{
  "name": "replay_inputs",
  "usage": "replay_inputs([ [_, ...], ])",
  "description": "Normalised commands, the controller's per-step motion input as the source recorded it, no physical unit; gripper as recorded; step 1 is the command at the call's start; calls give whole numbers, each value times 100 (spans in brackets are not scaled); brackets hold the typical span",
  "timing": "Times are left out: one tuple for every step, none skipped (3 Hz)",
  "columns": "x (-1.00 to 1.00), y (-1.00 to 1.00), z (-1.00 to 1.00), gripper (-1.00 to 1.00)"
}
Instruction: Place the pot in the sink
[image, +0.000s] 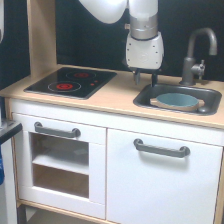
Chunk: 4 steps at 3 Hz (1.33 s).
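Observation:
The blue-grey pot (177, 101) with its tan rim band sits inside the dark grey sink (211, 107) on the exterior view's right of the counter. My gripper (145, 79) hangs just above the sink's back left corner, to the left of the pot and apart from it. Its two dark fingers (137, 78) point down with a wide gap between them and nothing in them.
A flat black hob (71, 82) with red rings lies on the exterior view's left of the counter. A dark grey tap (196, 52) stands behind the sink. White cabinet doors with grey handles (161, 148) are below. A wooden side panel (41, 35) rises at the left.

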Motion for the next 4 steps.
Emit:
replay_inputs([
  [-33, -7, 53, 100],
  [-33, -4, 47, 100],
  [-34, -4, 45, 100],
  [-32, -5, 35, 100],
])
